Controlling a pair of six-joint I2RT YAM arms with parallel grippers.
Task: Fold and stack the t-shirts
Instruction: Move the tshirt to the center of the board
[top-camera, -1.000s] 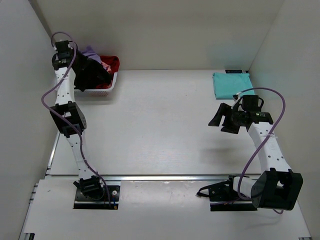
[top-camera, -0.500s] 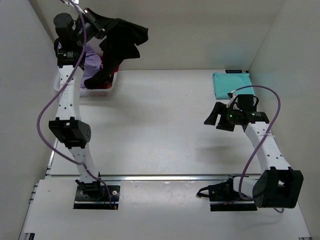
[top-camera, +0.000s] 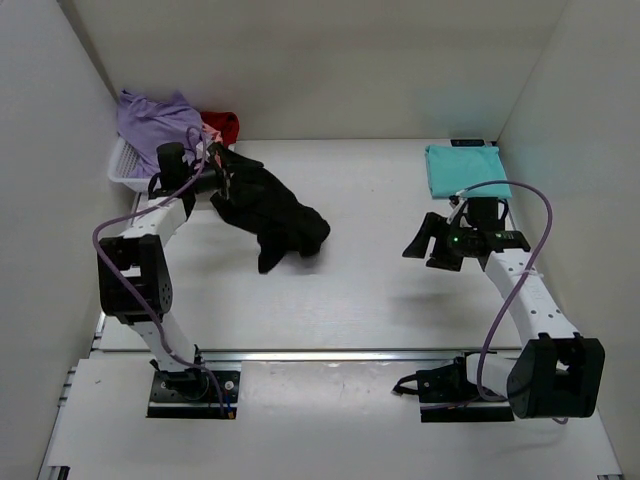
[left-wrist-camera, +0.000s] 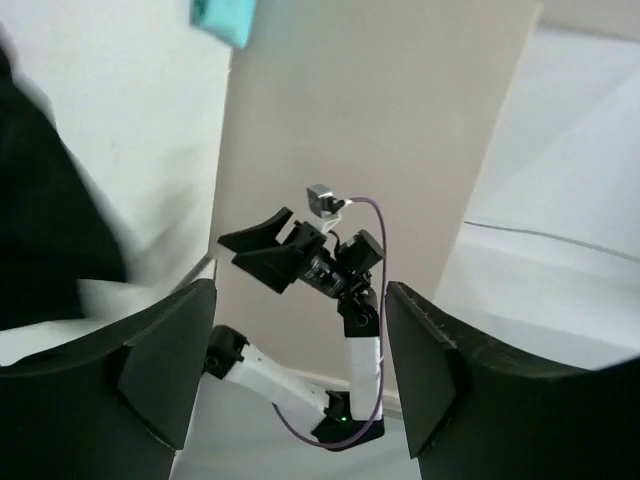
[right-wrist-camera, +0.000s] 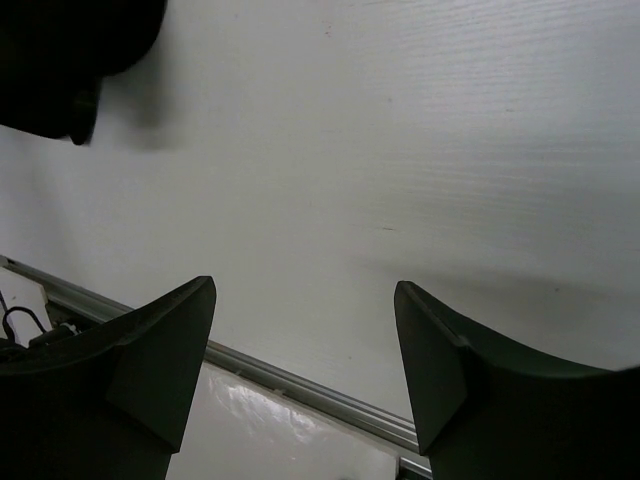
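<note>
A white table (top-camera: 380, 300) seen from above, with a white lattice basket (top-camera: 122, 172) in its far left corner. Two robot arms are bolted along the edge farthest from the basket.

A black t-shirt (top-camera: 275, 215) is in the air, dropping to the table, just right of the basket and a little nearer the arms. A lavender t-shirt (top-camera: 150, 118) drapes over the basket's back rim. A teal t-shirt (top-camera: 462, 170) lies folded flat, well apart from the basket in the opposite far corner. A red t-shirt (top-camera: 224, 126) is bunched at the basket's right end.

The left gripper (left-wrist-camera: 300, 290) sits between the basket and the black shirt, its fingers spread wide and clasping nothing. Whether it touches the cloth cannot be told. The right gripper (right-wrist-camera: 302, 290) hangs over bare table far from the basket, near the teal shirt, also spread and empty.

The step in hand looks like spreading the black shirt before folding. It would probably go best with each gripper pinching a separate corner — shoulders or hem — and drawing them apart until the cloth lies flat.

Counted: one table, two arms and one basket. Four shirts are clear — one each of black, lavender, teal and red. A pink scrap beside the red is too small to judge.
</note>
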